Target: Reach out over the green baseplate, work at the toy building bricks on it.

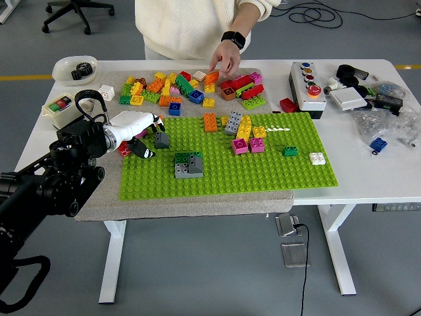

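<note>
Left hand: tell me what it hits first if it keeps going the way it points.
The left hand points right over the green baseplate. First in line is the small grey brick at its fingertips, seemingly already touching; depth is unclear.

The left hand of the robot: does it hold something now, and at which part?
The left hand is by the upper left edge of a small grey brick, at the left end of the green baseplate. Whether it holds the brick, and how firmly if so, cannot be told.
</note>
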